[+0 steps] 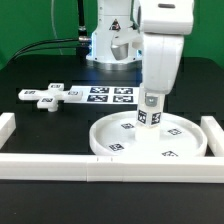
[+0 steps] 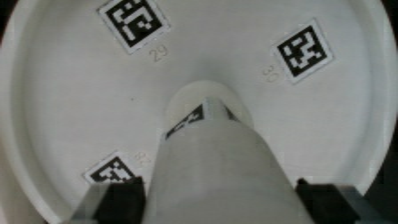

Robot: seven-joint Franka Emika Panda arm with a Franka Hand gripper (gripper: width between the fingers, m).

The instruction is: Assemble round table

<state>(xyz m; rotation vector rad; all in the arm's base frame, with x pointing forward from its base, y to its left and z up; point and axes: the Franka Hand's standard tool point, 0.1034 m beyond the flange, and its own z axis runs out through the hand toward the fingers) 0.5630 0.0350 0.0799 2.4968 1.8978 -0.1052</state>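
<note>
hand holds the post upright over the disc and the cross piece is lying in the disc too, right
No. The exterior view shows the cross piece on the black table at that view's left, beside the marker board, not in the disc. The hand does hold the post upright over the disc.

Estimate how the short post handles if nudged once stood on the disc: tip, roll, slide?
Probably stiff: the post looks like moulded plastic, with no bend in the gripper. Thick for its height, so upright on the disc it should resist tipping, though the smooth surfaces may let it slide. On its side, the flat-sided body would likely not roll.
</note>
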